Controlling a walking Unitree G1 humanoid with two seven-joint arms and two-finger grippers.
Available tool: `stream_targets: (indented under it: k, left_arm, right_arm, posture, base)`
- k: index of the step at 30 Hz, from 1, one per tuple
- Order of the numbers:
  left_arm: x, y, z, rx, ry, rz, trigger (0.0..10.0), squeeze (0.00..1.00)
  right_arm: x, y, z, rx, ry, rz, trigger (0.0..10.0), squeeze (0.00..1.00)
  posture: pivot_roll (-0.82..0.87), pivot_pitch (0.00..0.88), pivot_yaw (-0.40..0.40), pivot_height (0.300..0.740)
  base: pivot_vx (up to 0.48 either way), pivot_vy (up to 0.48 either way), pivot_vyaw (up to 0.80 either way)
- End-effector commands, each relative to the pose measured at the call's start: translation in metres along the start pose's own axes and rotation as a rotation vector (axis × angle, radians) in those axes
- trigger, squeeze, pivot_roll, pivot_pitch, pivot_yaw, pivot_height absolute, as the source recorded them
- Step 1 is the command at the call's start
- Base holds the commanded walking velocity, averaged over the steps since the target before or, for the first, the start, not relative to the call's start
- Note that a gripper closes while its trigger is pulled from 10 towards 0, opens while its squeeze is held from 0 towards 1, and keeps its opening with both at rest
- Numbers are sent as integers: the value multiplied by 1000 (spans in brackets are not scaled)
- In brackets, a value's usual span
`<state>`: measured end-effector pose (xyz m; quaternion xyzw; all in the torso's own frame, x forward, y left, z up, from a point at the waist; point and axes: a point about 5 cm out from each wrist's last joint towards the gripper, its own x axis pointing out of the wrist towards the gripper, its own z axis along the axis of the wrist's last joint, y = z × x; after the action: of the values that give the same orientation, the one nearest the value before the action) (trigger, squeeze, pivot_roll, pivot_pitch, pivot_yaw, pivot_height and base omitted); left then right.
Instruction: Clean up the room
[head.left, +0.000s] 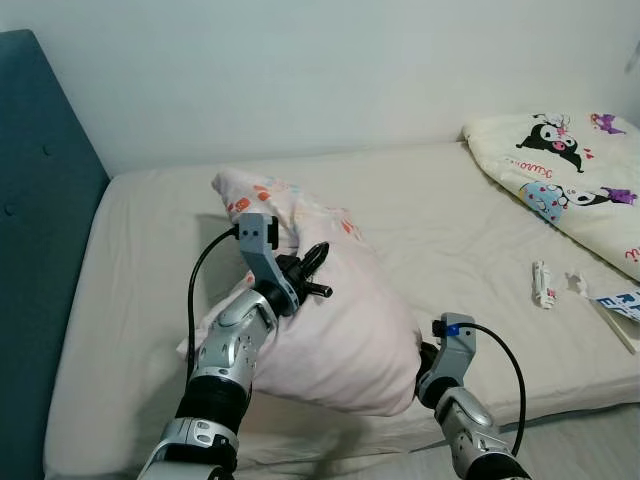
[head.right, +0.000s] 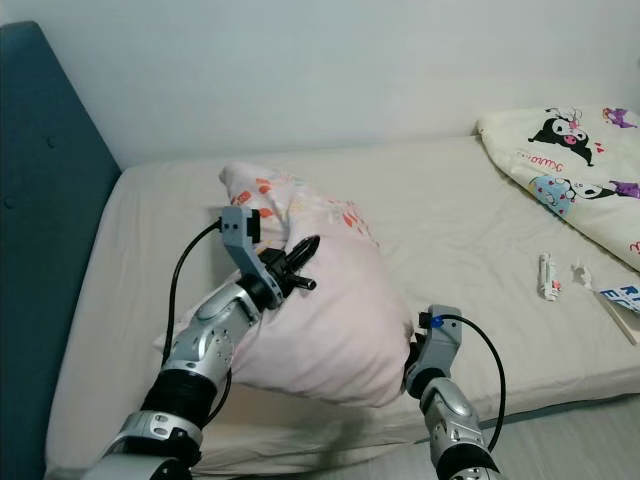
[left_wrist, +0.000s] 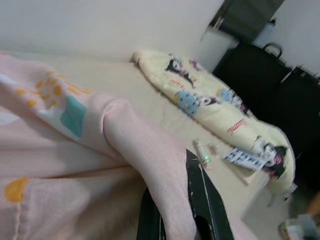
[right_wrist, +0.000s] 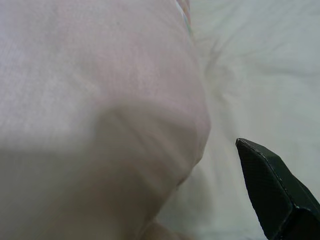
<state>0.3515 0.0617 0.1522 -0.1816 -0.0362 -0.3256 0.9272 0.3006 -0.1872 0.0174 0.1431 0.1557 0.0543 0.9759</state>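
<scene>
Bed (head.left: 450, 210): pillow (head.left: 340, 320) hides right pincer (head.left: 425, 365).

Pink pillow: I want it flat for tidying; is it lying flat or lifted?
Lifted: the pink pillow stands tilted, left gripper pinching its fabric.

A plain white wall (head.left: 320, 70) runs behind the bed (head.left: 450, 220) before me. Its teal padded headboard (head.left: 40, 250) stands at my left.
</scene>
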Motion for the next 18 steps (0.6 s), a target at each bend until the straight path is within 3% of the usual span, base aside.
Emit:
stream_targets:
  k: [1,13,18]
  left_arm:
    - [-1,-9,-19,30,57,-27,10000,0]
    - [-8,-12,-29,16,36,12,10000,0]
    - [-5,-17,-28,38,29,-12,10000,0]
  right_arm:
    - [0,8,-7,-3,19,5,10000,0]
    - [-2,24,-22,-11,40,56,10000,0]
    - [-1,24,-20,-11,30,54,10000,0]
  posture:
    - [-102,97,0,740]
    - [-105,93,-5,740]
    - [-105,91,-4,740]
  base:
    - [0,0,0]
    - [0,0,0]
    - [0,49,0]
